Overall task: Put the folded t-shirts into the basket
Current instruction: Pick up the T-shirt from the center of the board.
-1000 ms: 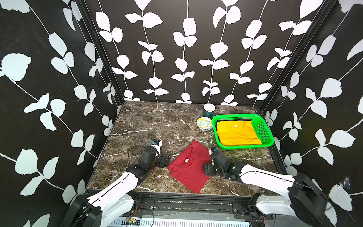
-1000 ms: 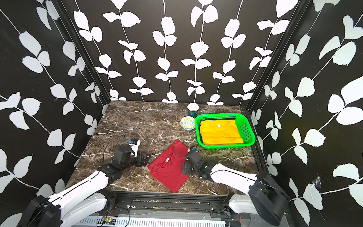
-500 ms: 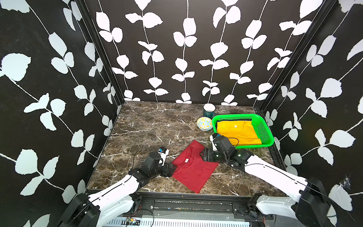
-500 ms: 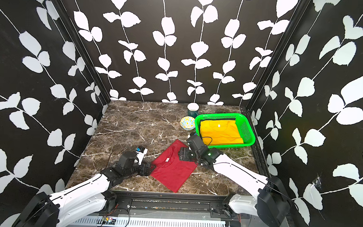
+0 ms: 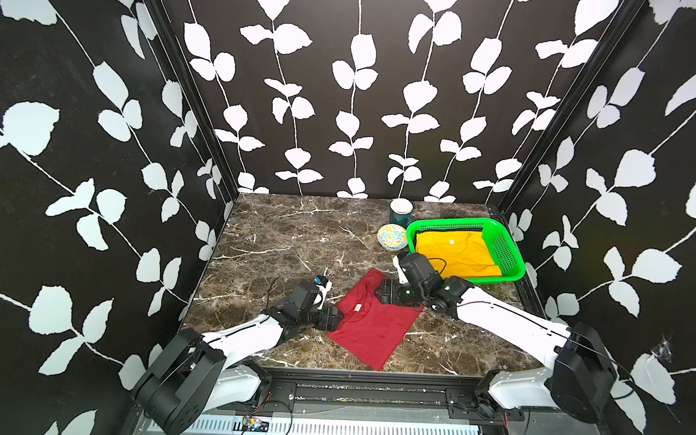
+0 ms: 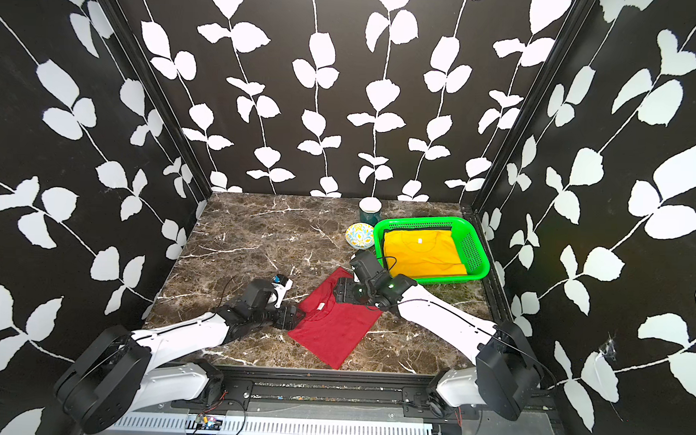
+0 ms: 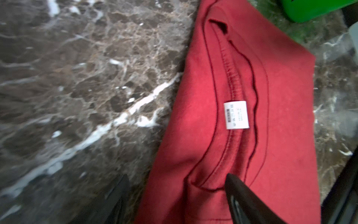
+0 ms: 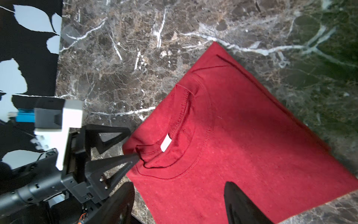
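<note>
A red folded t-shirt (image 5: 374, 327) (image 8: 232, 126) lies flat on the marble table, collar and white label (image 7: 236, 114) up. My left gripper (image 5: 333, 319) (image 7: 178, 186) stands open at the shirt's left edge by the collar, one finger on the marble, the other over the cloth. The open right gripper (image 5: 380, 293) (image 8: 180, 194) hovers over the shirt's far right edge, holding nothing. At back right, the green basket (image 5: 508, 248) (image 6: 474, 247) holds a yellow folded t-shirt (image 5: 456, 252). A thin black cloth edge (image 5: 445, 231) shows behind it.
A patterned bowl (image 5: 392, 236) and a dark green mug (image 5: 400, 213) stand just left of the basket. Black leaf-print walls close in the table on three sides. Both arms lie low over the front half of the table.
The left gripper has slid right up to the shirt's collar edge and narrowed a little. The right gripper has moved from the shirt's right corner back and left over its far edge.
</note>
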`<state>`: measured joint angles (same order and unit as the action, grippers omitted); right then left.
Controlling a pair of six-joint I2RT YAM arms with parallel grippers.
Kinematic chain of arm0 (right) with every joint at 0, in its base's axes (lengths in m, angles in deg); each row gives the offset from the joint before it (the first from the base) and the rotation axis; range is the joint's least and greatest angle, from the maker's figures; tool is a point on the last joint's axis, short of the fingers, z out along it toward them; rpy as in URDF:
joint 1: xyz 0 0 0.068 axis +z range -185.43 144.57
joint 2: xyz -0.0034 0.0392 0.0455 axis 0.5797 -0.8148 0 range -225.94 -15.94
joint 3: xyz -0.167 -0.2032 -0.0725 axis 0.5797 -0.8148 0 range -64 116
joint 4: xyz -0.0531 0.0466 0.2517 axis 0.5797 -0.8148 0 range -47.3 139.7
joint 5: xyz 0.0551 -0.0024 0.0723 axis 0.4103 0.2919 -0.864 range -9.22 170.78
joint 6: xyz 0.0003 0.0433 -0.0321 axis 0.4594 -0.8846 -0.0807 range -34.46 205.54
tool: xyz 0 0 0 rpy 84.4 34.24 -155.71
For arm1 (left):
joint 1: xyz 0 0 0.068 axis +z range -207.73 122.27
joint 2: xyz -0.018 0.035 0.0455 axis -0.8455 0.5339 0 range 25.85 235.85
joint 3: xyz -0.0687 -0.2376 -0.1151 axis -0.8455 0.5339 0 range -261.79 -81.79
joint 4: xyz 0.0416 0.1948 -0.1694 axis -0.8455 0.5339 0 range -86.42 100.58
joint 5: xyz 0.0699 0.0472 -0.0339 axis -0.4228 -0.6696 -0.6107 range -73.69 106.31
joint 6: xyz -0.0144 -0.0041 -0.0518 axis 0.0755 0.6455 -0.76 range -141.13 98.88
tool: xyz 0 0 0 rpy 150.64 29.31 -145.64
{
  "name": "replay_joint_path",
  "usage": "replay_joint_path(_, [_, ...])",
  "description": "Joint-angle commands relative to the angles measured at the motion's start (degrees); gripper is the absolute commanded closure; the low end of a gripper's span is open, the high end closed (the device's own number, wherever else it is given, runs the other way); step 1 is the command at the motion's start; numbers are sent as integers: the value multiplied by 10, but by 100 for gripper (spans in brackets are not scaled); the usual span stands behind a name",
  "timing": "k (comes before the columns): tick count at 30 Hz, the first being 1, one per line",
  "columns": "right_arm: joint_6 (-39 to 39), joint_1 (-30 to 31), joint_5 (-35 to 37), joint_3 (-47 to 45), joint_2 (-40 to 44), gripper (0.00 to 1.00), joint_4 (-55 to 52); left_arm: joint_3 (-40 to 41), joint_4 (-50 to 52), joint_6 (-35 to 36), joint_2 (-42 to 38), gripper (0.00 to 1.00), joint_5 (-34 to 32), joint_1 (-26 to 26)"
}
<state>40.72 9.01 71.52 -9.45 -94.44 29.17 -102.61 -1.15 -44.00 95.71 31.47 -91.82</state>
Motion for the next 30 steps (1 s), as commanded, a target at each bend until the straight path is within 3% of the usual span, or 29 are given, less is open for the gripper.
replay_joint_path(1, [9,-3,-4,16,-4,25,-11,21,19,-19,12,26,61,-4])
replay_joint_path(7, [17,-3,-29,33,-42,24,-16,28,16,-33,10,32,72,-40])
replay_joint_path(12, [-2,-4,-48,87,-106,24,-55,28,6,-30,2,48,81,-56])
replay_joint_path(19, [-31,-6,-19,185,-192,24,-140,15,17,1,-14,83,58,-77])
replay_joint_path(20, [-26,-6,-10,198,-204,23,-152,11,14,12,-12,98,58,-84])
replay_joint_path(26, [-25,3,69,255,-255,23,-203,-43,57,84,-14,100,-36,-200])
replay_joint_path(30, [-21,4,57,280,-283,22,-212,-66,80,136,-42,100,-111,-264])
